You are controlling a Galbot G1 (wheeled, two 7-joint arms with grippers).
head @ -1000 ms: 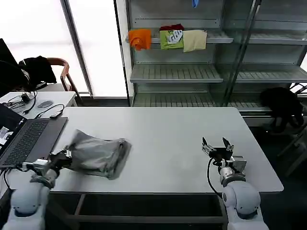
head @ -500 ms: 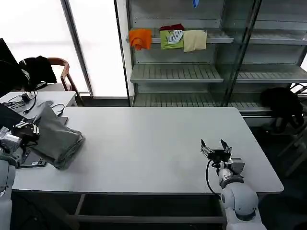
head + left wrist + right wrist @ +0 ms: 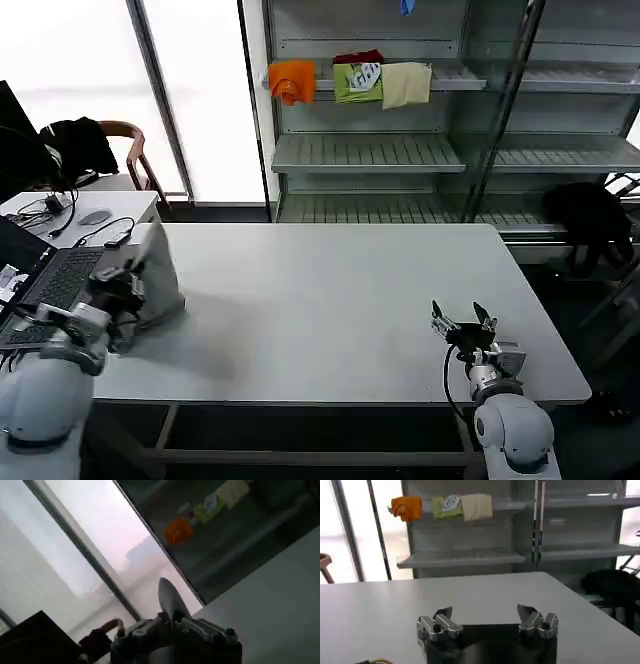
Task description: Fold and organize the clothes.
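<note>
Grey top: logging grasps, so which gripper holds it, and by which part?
The left gripper holds the grey top by one edge; the right gripper is open, empty.

Grey garment [image 3: 150,280], bunched, at the table's left edge.
The cloth is light grey and soft, gathered into an upright, crumpled mass rather than laid flat. It sits at the far-left side of the white table, just beside the open laptop.

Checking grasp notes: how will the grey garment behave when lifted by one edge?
Probably floppy: the grey garment hangs in loose folds from the left gripper. Likely light, since one pinch carries it. The right gripper rests open, idle.
</note>
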